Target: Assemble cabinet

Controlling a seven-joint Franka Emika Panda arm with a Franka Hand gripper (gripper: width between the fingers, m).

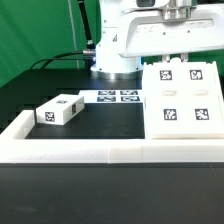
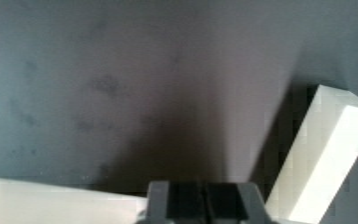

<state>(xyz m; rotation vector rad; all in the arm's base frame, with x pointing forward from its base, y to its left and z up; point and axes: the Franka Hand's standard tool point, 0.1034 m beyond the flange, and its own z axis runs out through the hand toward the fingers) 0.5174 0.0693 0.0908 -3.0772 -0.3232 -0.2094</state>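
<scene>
**Claw** (image 1: 176, 16): it is hanging high at the far side, toward the exterior view's right. In the wrist view its fingers (image 2: 172, 206) are sitting pressed together, showing no gap and gripping nothing.

**Cabinet body** (image 1: 180, 100): it is lying on the table (image 1: 60, 75), below the claw and nearer than it, with its tagged face pointing toward the exterior camera. This is the part closest to the claw.

**Small block** (image 1: 60, 112): it is lying well apart from the body, toward the exterior view's left. Its long axis is running mostly front to back, with the far end slanting right.

**Marker board** (image 1: 118, 97): it is lying flat between the block and the body, on the far side.

**Rim** (image 1: 110, 150): it is running along the near edge of the table.

**Wrist view extras**: a long white piece (image 2: 318, 150) and a white corner (image 2: 43, 205) are showing. You cannot tell which parts they belong to.

**Judgement**: if you are going for the block, you are facing a long move left and down, then gripping across its short width. The body is needing only a descent.
</scene>
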